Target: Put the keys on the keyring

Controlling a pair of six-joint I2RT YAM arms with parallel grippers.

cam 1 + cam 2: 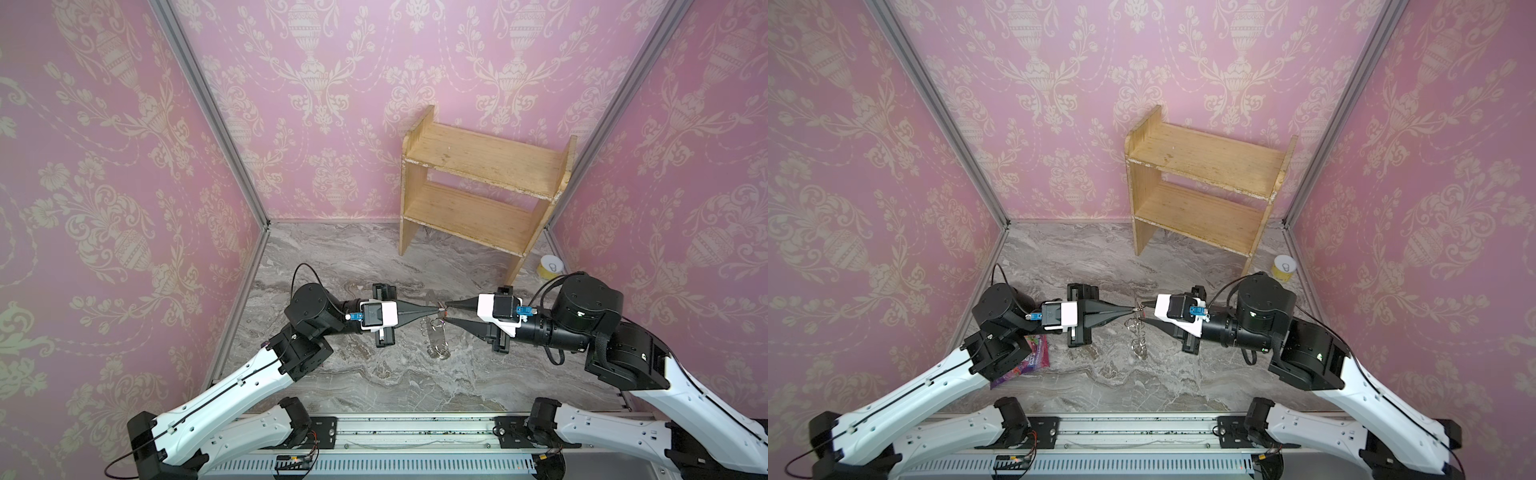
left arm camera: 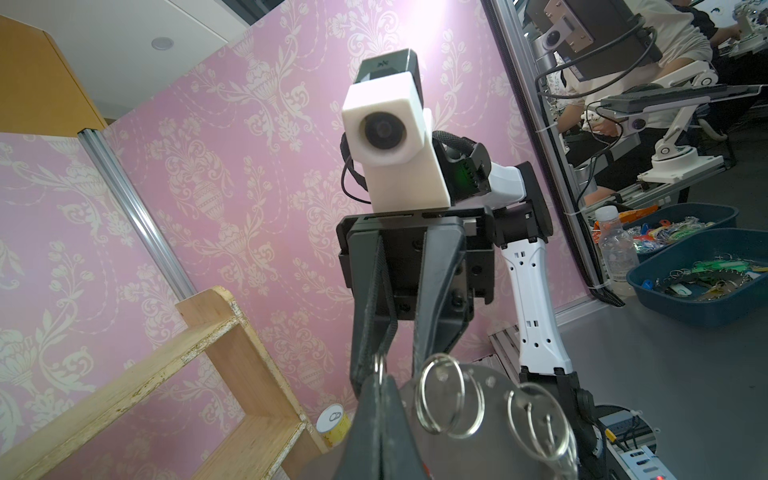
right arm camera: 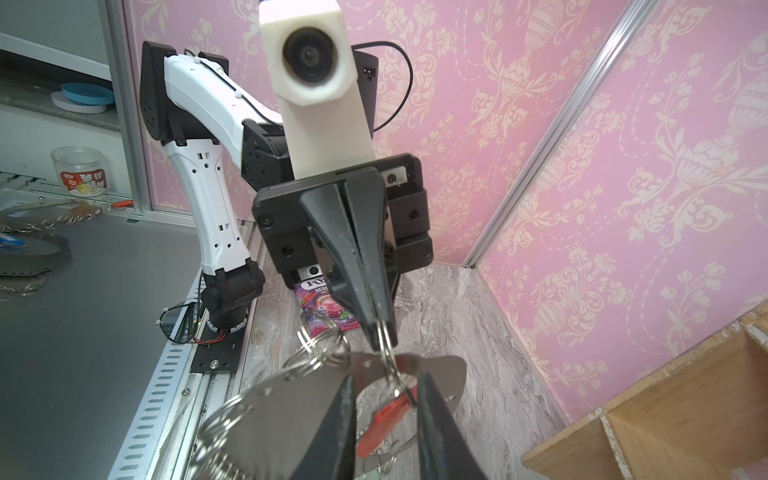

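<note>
The keyring (image 1: 437,332) (image 1: 1138,334) is a flat grey crescent plate (image 3: 291,409) edged with silver split rings (image 2: 451,401), held up off the marble floor between the two arms. My left gripper (image 1: 438,309) (image 2: 380,376) (image 3: 380,340) is shut on one split ring at the plate's upper end. My right gripper (image 1: 446,312) (image 3: 386,375) faces it tip to tip with its fingers apart. The keys' red-orange tag (image 3: 382,415) hangs slanted from that pinched ring, in the gap between the right fingers and against one of them. The metal key itself is not clear.
A two-tier wooden shelf (image 1: 478,183) stands at the back right, with a yellow can (image 1: 550,266) beside it near the right wall. A purple candy pouch (image 1: 1034,353) lies on the floor under the left arm. Pink walls close three sides.
</note>
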